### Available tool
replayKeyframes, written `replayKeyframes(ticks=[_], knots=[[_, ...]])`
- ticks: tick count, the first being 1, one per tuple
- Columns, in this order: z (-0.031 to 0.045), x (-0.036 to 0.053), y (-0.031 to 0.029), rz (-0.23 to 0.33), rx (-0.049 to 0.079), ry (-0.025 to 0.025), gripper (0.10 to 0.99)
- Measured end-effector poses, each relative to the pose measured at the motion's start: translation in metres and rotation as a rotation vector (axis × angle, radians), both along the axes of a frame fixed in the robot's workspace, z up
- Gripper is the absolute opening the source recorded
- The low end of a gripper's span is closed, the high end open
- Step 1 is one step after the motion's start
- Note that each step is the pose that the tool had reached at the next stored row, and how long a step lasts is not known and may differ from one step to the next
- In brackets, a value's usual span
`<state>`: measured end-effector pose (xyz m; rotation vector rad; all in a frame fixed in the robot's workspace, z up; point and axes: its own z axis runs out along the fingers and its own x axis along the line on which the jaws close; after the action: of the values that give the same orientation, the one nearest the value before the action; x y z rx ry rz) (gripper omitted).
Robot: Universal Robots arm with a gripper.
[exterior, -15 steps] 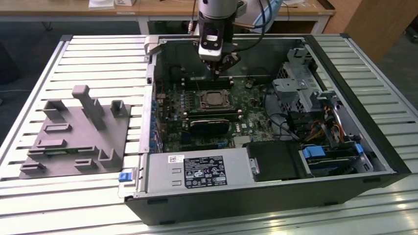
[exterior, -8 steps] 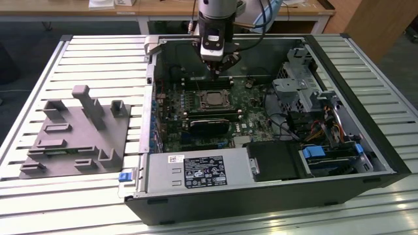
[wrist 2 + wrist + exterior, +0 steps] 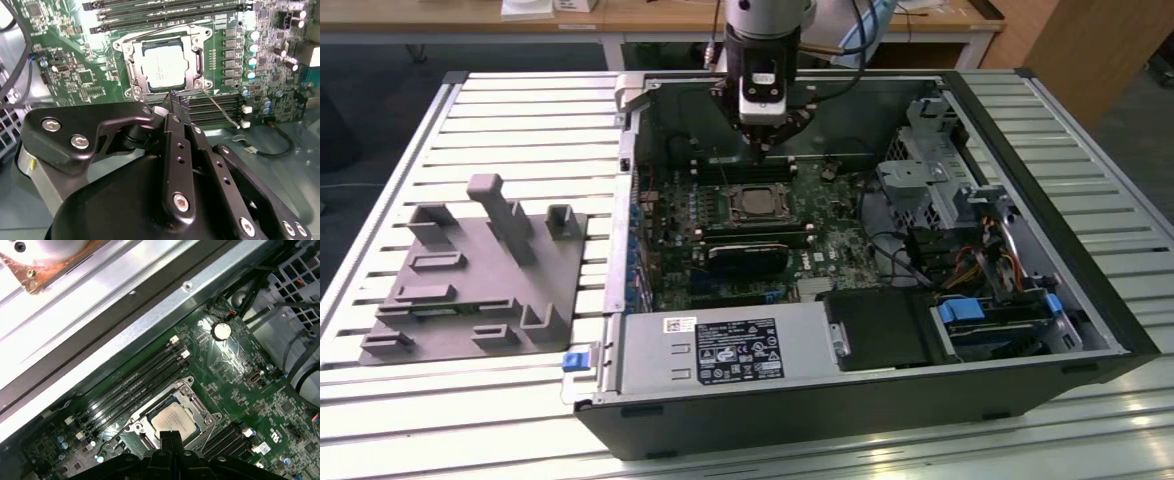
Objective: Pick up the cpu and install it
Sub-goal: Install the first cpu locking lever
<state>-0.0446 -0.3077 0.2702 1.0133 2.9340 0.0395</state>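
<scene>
The cpu (image 3: 754,203), a pale silvery square chip, lies flat inside the dark metal-framed socket (image 3: 731,190) on the green motherboard of the open computer case. Both wrist views look down on the cpu (image 3: 165,67) (image 3: 174,422) in the socket frame (image 3: 125,50). A thin wire lever (image 3: 220,107) sticks out from one corner of the socket. My gripper (image 3: 763,150) hangs a short way above the board, just behind the socket in the exterior view. Its black fingers (image 3: 172,117) meet at their tips, shut with nothing between them, and the gripper (image 3: 170,437) is not touching the chip.
A grey plastic tray (image 3: 467,270) with upright blocks stands on the slatted table at the exterior view's left. Memory slots (image 3: 165,15) run beside the socket. The case wall (image 3: 630,180), drive cage (image 3: 934,170), cables and power supply (image 3: 720,350) hem in the board.
</scene>
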Motion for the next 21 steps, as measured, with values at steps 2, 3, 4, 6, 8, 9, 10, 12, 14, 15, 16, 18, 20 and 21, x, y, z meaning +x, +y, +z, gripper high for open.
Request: replayKeyframes(ticks=[2,3,4,6,8,9,10,12,14,15,16,18,20,21], knots=[[-0.0001,0.0000,0.0000,0.037,0.000,-0.0001,0.106],[-0.0002,0.0000,0.0000,0.050,0.000,0.0000,0.106],[-0.0003,0.0000,0.0000,0.067,0.000,0.0000,0.106],[-0.0005,0.0000,0.0000,0.102,0.000,0.0000,0.106],[-0.0009,0.0000,0.0000,0.138,0.000,0.0000,0.106],[-0.0012,0.0000,0.0000,0.156,0.000,0.0000,0.106],[-0.0014,0.0000,0.0000,0.174,0.000,0.0000,0.106],[-0.0019,0.0000,0.0000,0.211,0.000,0.0000,0.106],[-0.0022,0.0000,0.0000,0.247,0.000,0.0000,0.106],[-0.0024,0.0000,0.0000,0.266,0.000,-0.0001,0.106],[-0.0025,0.0000,0.0000,0.283,0.000,0.0000,0.106],[-0.0028,0.0000,0.0000,0.321,0.000,0.0000,0.106],[-0.0032,0.0000,0.0000,0.357,0.000,0.0000,0.106],[-0.0034,0.0000,0.0000,0.374,0.000,-0.0001,0.106]])
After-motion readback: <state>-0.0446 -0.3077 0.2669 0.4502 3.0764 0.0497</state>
